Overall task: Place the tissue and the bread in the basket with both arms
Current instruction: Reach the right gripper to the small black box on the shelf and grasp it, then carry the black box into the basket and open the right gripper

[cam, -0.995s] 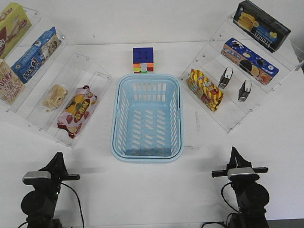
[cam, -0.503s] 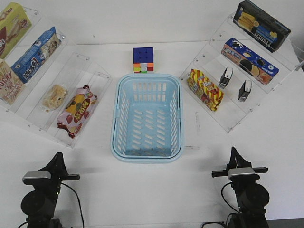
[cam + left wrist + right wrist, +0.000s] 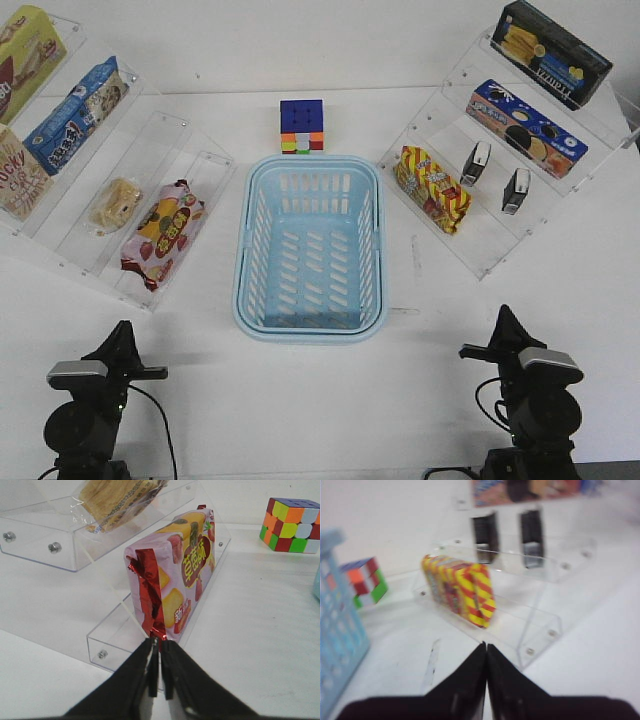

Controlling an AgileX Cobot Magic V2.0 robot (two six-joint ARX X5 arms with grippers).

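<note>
Currently, labels: "Pocky" box [image 3: 20, 175] on the far-left shelf; the pink strawberry bag's [image 3: 172, 575] writing includes "草莓".
Room: bare white table [image 3: 320, 390] between my arms and the basket [image 3: 310, 250].
Bread [image 3: 115, 205]: left shelf, well ahead of my left gripper [image 3: 160, 672], fingers pressed together.
Tissue [image 3: 475, 163]: right shelf beside its twin [image 3: 515, 190], far from my right gripper [image 3: 486, 667], fingers pressed together.
</note>
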